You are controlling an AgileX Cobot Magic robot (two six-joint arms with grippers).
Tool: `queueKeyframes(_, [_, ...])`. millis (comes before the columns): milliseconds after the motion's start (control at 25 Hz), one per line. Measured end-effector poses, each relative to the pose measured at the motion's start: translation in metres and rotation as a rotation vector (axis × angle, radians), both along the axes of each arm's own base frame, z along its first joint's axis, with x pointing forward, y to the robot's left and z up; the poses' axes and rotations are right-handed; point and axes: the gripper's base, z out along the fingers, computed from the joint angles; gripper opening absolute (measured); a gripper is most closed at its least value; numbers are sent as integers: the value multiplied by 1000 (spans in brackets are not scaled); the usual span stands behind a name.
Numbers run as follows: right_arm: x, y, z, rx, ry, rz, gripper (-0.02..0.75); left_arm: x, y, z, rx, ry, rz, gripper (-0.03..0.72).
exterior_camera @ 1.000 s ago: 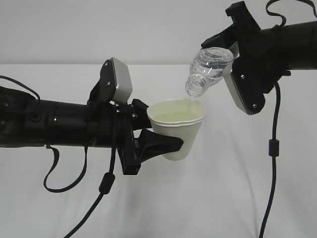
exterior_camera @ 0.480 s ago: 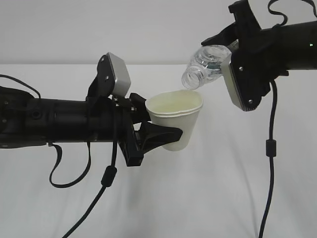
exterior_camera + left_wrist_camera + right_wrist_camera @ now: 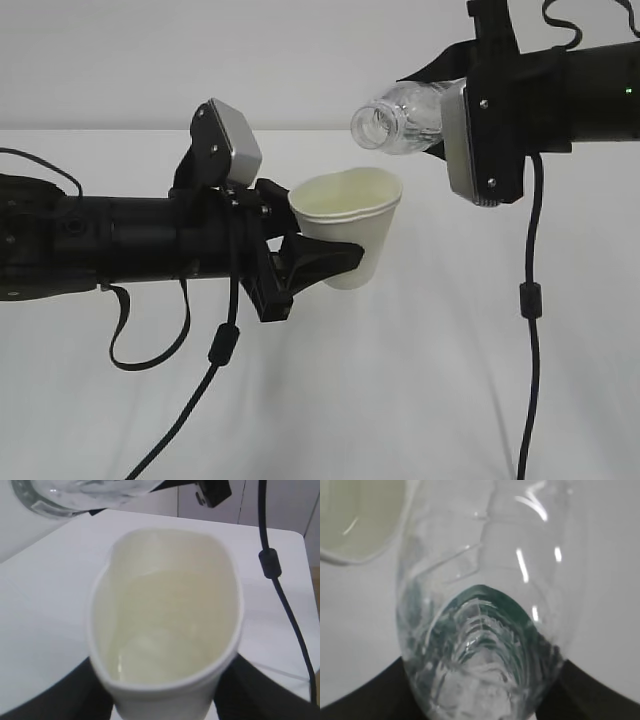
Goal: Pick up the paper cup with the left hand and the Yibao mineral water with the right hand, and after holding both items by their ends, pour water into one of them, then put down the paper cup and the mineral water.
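Note:
My left gripper [image 3: 335,262] is shut on the white paper cup [image 3: 347,228], which is held upright above the table. Black fingers [image 3: 260,690] press both sides of the cup [image 3: 165,625], squeezing its rim into an oval. Clear water [image 3: 165,645] lies in its cream-coloured inside. My right gripper [image 3: 440,105] is shut on the Yibao mineral water [image 3: 405,115], a clear uncapped bottle lying nearly level. Its mouth points left, just above the cup's rim and apart from it. No stream shows. The bottle [image 3: 485,605] fills the right wrist view, with the cup's rim [image 3: 355,515] beyond it.
A white table [image 3: 420,400] lies under both arms, against a pale wall. One black cable [image 3: 530,300] hangs from the right arm, and another [image 3: 215,350] loops under the left arm. The table's far edge [image 3: 280,530] shows in the left wrist view.
The bottle has tipped back from a downward slant to nearly level, and its mouth has risen and shifted left. The cup has moved slightly up and left.

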Motion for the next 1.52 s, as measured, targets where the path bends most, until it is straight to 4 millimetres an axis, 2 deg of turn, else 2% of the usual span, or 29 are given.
queueKeyframes(560, [3, 0, 5, 320, 181, -152, 420, 7, 3, -1, 16, 4, 82, 394])
queueKeyframes(960, [7, -3, 11, 511, 238, -248, 420, 13, 6, 0, -9, 3, 158, 394])
queueKeyframes(1000, [7, -3, 12, 536, 244, -260, 420, 13, 6, 0, -10, 3, 161, 502])
queueKeyframes(1040, [8, -3, 13, 560, 251, -271, 420, 13, 6, 0, -11, 3, 164, 514])
queueKeyframes(1080, [8, -4, 13, 579, 258, -282, 420, 13, 6, 0, -11, 3, 164, 454])
queueKeyframes(1160, [9, -5, 14, 621, 274, -305, 420, 13, 6, 0, -11, 3, 164, 407])
queueKeyframes(1520, [11, -7, 15, 692, 302, -357, 420, 13, 5, 2, -30, -3, 154, 389])
